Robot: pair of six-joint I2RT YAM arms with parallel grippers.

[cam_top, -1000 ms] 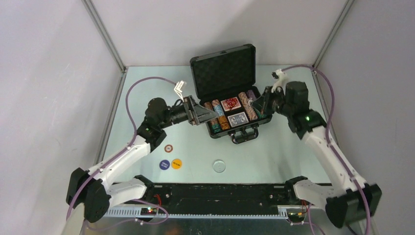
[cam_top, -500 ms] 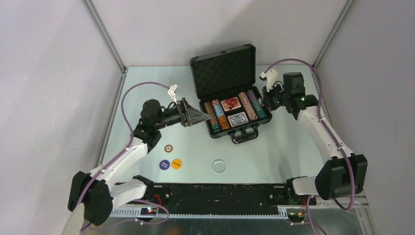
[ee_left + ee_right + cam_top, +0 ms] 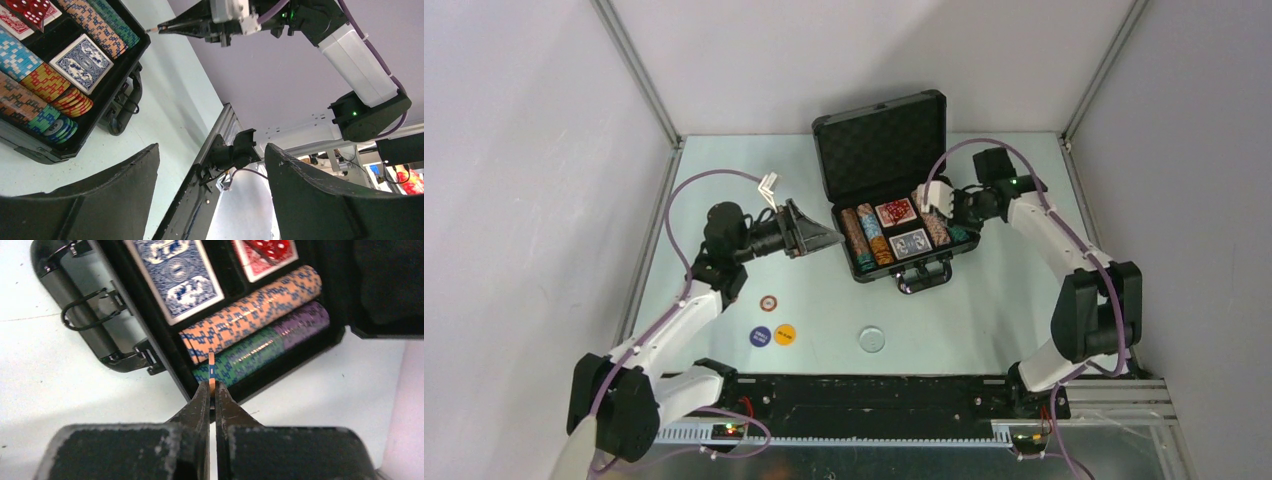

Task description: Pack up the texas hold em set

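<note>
Table (image 3: 984, 320) space is mostly bare pale surface, and the black case (image 3: 879, 140) stands open toward its far side, lid up with the foam lining showing. The left gripper (image 3: 832, 238) hovers just beside the case's left wall, its fingers spread wide and holding nothing. The right gripper (image 3: 212, 390) reaches over the case's right end, its fingers pinched almost together on a single orange chip (image 3: 212, 367). The chip is held edge-on just above the near ends of the orange row (image 3: 250, 305) and the green row (image 3: 240, 362).

Most of the set looks packed. Chip rows fill the left channels (image 3: 866, 238) as well as the right ones. The blue deck (image 3: 911, 243) and the red deck (image 3: 895, 212) sit in the middle pockets, and the red dice (image 3: 29, 9) rest on the red deck.

Five small pieces lie out on the table, well apart from the case and nearer the arm bases: a striped chip (image 3: 768, 302), a reddish chip partly hidden by the left arm, a blue button (image 3: 760, 336), a yellow button (image 3: 785, 334) touching it, and a pale disc (image 3: 872, 339).

By my reading the job is well along but unfinished. The held chip needs slotting, the five loose pieces need collecting, and the lid has yet to be shut.
</note>
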